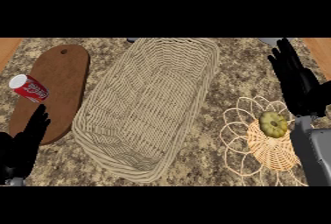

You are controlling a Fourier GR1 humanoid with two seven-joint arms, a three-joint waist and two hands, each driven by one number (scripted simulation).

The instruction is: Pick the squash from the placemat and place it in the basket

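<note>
From the head view, I took the basket as my landmark: a long woven basket lying at a slight slant across the middle of the speckled surface, with nothing in it. To the right of the basket lay the placemat, a wicker piece with a looped rim, and the squash sat on its woven centre, yellow-green and lumpy, apart from the basket's right wall.

My right hand hung right of the basket and just beyond the squash, its fingers straight and spread, gripping nothing and not touching the squash. Its grey forearm ran down the right edge beside the placemat. My left hand rested left of the basket at the lower edge, fingers up and relaxed, empty.

Further left of the basket lay a brown cutting board, with a red soda can standing upright at the board's left edge. Neither mattered to the job.

As I judged it, the pick had not yet begun. To do it well, I would bring the right hand back over the squash, lower it with the fingers wide, and close round the widest part, since the lumpy shape might roll on the wicker. Then I would lift clear of the basket's wall before moving across.
</note>
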